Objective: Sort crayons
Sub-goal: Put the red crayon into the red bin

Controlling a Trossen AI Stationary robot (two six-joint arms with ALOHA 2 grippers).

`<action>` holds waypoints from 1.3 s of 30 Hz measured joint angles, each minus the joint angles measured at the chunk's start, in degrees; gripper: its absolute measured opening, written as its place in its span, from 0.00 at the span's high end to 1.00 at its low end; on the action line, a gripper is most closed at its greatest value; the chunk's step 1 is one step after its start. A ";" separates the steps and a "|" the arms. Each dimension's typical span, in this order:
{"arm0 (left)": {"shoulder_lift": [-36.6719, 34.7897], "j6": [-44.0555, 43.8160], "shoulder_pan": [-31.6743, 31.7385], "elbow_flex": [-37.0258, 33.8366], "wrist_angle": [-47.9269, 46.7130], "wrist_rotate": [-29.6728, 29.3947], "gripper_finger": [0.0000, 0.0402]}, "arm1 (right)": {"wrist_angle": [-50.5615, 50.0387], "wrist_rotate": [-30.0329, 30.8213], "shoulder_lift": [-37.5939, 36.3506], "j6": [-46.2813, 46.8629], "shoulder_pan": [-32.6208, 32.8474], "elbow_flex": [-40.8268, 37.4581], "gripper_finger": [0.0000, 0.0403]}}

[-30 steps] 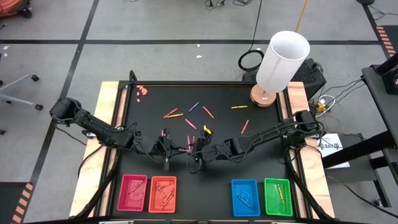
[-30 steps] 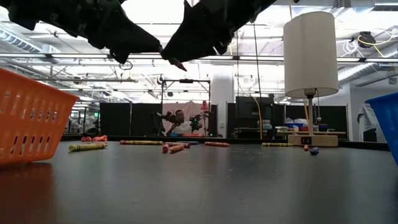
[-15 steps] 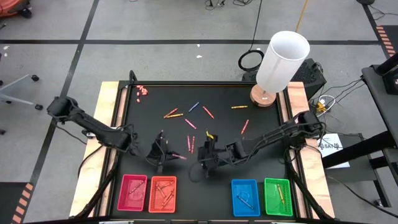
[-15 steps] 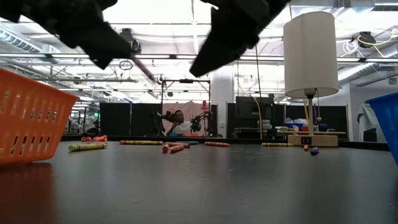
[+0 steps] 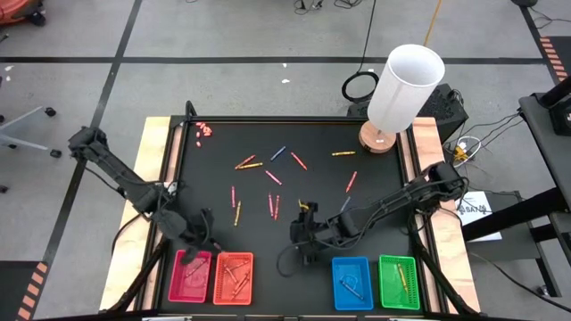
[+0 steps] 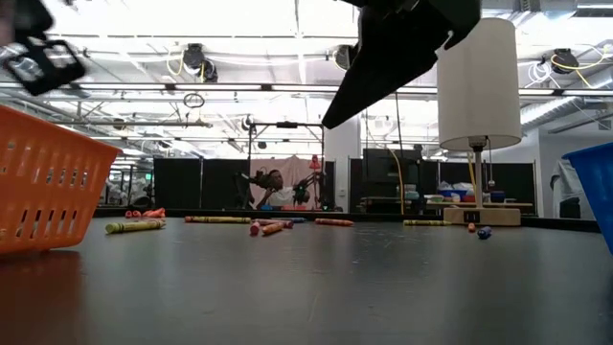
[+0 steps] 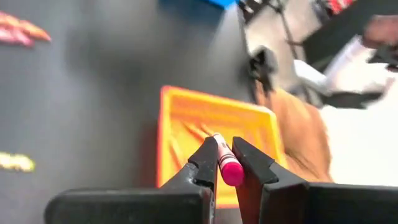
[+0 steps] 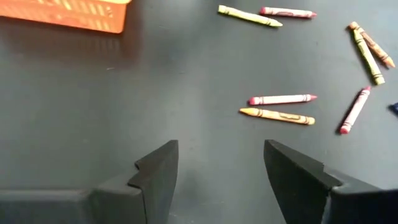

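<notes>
High view: four trays line the desk's (image 5: 178,178) near edge. Left hand (image 5: 202,239) hangs just above the pink tray (image 5: 191,276), clamped on a pink crayon (image 7: 226,165) whose blunt end points back toward the wrist camera, long axis along the fingers. Orange tray (image 5: 233,277) beside it holds several crayons; blue tray (image 5: 351,283) and green tray (image 5: 398,282) hold a few. Right hand (image 5: 302,242) is open, empty; loose crayons (image 8: 277,115) lie flat just beyond it, pointing various ways
</notes>
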 joint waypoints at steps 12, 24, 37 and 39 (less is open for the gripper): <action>-2.86 -12.88 -9.56 0.00 -5.79 15.86 0.92 | 0.88 0.02 0.00 -1.28 0.32 0.00 0.45; -1.77 -21.87 -12.50 0.00 -15.04 11.70 0.92 | 1.31 0.09 0.00 -1.28 -0.08 0.00 0.45; 1.87 -20.33 -12.47 0.00 -14.56 10.92 0.77 | 1.84 0.24 0.00 -1.28 -0.08 0.00 0.45; 2.23 -20.31 -12.47 0.00 -14.62 10.92 0.71 | 2.36 0.24 0.00 -1.28 -0.08 0.00 0.45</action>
